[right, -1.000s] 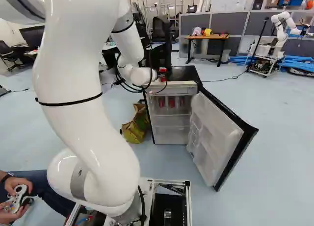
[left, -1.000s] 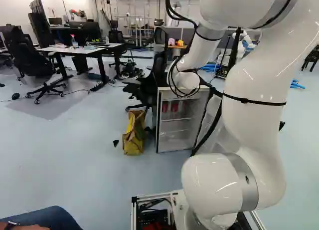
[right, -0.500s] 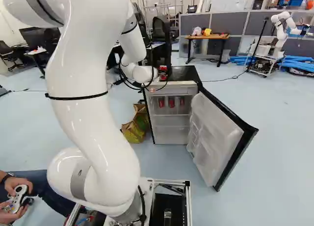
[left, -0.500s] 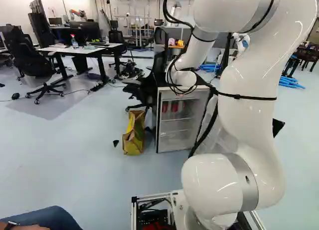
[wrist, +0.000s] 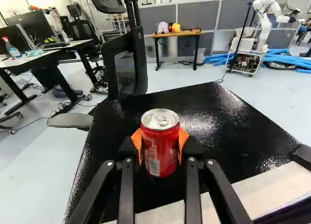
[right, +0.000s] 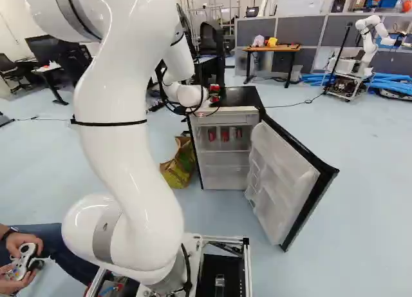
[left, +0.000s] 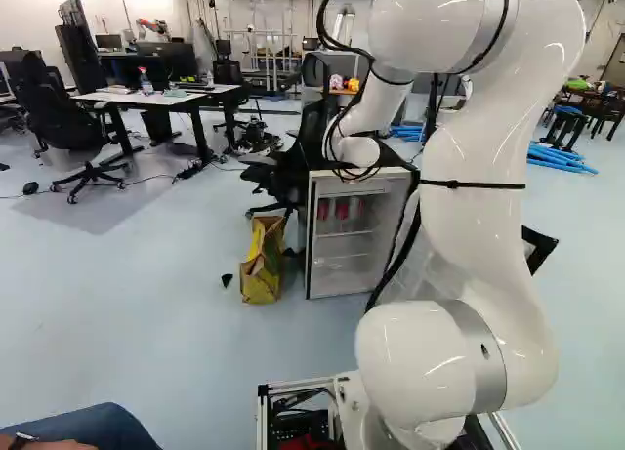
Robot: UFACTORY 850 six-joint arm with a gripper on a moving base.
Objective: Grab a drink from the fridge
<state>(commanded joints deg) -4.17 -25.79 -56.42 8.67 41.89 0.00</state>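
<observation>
We've got the red can, gripper closed to its width, pressing both sides! Prob. slick, thin-walled, dentable; mid-body's our best hold, approx.

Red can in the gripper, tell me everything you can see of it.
The can is red, with lettering, a pale side panel and a silvery, metal-looking lid with its pull tab in place. It is upright over the black fridge top, gripped from both sides by the orange pads of the gripper. Whether its base touches down is unclear.
</observation>
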